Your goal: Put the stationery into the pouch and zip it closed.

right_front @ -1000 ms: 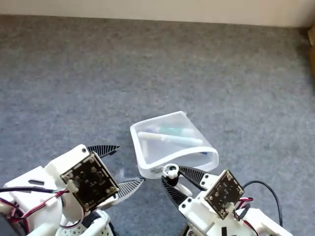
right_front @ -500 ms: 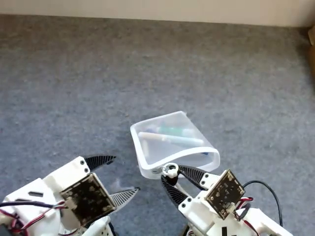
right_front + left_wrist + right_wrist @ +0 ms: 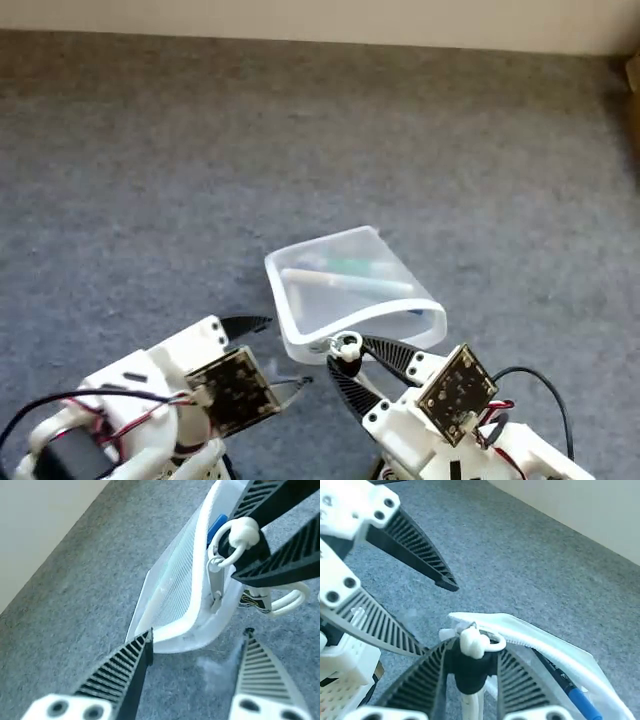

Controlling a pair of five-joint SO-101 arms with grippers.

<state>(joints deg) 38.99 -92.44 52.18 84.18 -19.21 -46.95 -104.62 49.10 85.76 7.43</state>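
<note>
**A:** Grey carpet (image 3: 150,150) bears the clear pouch (image 3: 300,300), pens (image 3: 345,282) inside, just ahead of both arms.

**B:** And the claws?

**A:** The right gripper (image 3: 348,353), low at the pouch's near edge, pinches the zip pull (image 3: 472,641). The left gripper (image 3: 288,350) hovers beside the near corner, jaws spread.

Your high camera looks down; left wrist faces 2 o'clock, right 10, both close on the pouch (image 3: 350,290) corner.
</note>
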